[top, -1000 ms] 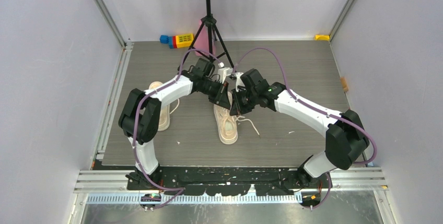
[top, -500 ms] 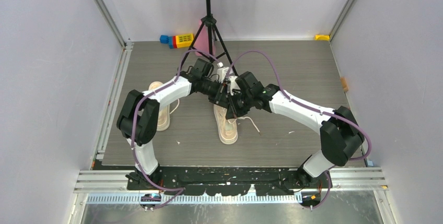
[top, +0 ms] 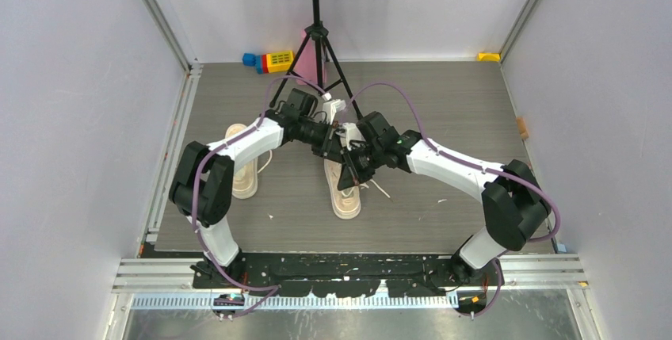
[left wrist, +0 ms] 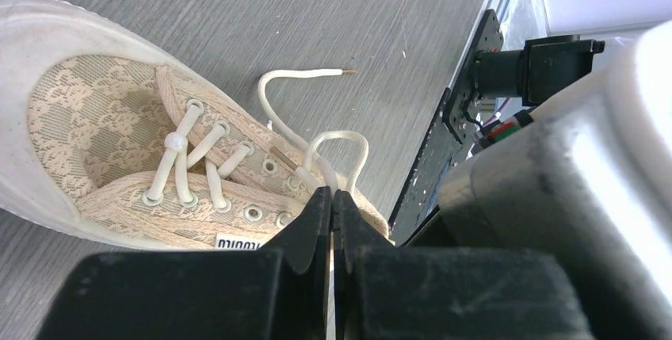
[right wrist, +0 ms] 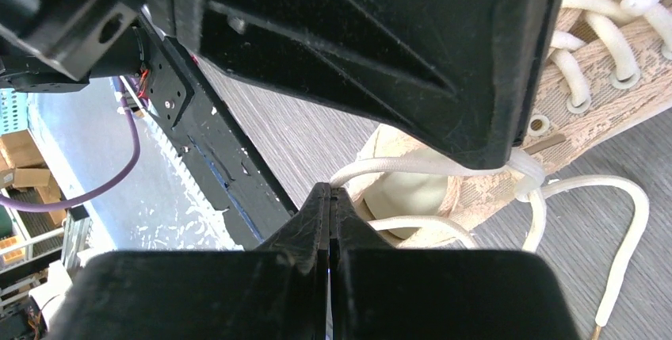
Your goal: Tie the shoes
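Overhead, both arms met above the middle shoe (top: 345, 197), with the other shoe (top: 247, 181) well apart on the left-arm side. The left gripper (left wrist: 331, 197) had its jaws pressed together on a loop of white lace (left wrist: 341, 138) at the shoe's collar. The right gripper (right wrist: 329, 193) was likewise closed, with lace just beside its tip; whether it pinched the lace was unclear. The side tag (left wrist: 242, 242) bore dark letters too small to read.

top: high, rear, looking down | wrists: close-up, sharing the centre shoe (left wrist: 103, 118)
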`<state>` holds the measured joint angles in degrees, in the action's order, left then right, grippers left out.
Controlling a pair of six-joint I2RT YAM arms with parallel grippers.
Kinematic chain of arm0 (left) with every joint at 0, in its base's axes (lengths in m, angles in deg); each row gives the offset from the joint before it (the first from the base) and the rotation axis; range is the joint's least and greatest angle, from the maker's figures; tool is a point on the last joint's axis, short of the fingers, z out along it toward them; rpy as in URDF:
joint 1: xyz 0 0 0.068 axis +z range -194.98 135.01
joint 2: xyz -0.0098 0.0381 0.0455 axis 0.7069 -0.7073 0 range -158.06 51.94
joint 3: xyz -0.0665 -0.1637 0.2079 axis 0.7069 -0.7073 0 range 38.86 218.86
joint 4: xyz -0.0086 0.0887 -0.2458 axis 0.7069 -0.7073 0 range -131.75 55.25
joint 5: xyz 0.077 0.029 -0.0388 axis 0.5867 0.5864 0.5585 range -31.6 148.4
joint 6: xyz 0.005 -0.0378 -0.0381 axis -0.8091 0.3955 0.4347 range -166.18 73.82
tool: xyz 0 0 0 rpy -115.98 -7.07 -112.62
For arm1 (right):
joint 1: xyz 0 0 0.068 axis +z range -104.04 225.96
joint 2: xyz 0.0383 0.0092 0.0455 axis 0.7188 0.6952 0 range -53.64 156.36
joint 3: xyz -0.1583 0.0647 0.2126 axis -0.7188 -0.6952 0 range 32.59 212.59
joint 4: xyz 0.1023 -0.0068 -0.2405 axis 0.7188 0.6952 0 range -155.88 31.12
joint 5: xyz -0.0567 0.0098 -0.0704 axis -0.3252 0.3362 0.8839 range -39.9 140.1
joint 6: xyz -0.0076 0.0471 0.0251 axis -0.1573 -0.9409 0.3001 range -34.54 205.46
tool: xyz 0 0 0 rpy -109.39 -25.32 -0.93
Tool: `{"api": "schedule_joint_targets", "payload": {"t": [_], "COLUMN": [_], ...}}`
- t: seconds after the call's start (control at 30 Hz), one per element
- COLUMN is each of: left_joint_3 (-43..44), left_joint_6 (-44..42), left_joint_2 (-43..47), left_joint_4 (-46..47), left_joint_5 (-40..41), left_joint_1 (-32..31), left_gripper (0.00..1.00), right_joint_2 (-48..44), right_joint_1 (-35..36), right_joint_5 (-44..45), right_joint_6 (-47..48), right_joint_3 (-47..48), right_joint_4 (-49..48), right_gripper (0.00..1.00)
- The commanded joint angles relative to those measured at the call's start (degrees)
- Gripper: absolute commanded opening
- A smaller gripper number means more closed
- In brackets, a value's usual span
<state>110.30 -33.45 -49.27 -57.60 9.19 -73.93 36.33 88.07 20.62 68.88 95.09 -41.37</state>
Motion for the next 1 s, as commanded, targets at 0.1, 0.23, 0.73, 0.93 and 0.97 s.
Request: {"api": "schedule_joint_targets", "payload": {"t": [0.1, 0.23, 0.73, 0.93, 0.97], "left_joint_3": [0.33, -0.38, -5.67, -7.19, -7.72], "left_joint_6": [1.62, 1.43, 2.85, 2.27, 2.36], "left_joint_2": [3.23, 3.34, 5.65, 5.84, 5.99], "left_joint_4": [3.69, 3.73, 7.66, 7.53, 7.74], "left_joint_5": [-3.03, -3.44, -3.01, -2.22, -1.99], "left_joint_1": [0.03, 0.01, 0.03, -0.05, -0.18], "left_gripper": [0.00, 0.00, 0.00, 0.00, 0.00], "right_joint_2": [-0.88, 0.57, -5.39, -6.83, -7.41], "right_joint_1": [0.01, -1.61, -4.84, -4.98, -5.08], "right_joint_5": [4.48, 6.97, 11.96, 13.04, 13.52], "right_joint_6": [0.02, -2.42, -10.32, -11.06, -11.55], "right_joint_3": [1.03, 1.28, -1.13, 0.72, 0.66], "right_joint_4": [1.13, 0.44, -4.41, 0.41, 0.74], "right_gripper": [0.00, 0.00, 0.36, 0.55, 0.56]}}
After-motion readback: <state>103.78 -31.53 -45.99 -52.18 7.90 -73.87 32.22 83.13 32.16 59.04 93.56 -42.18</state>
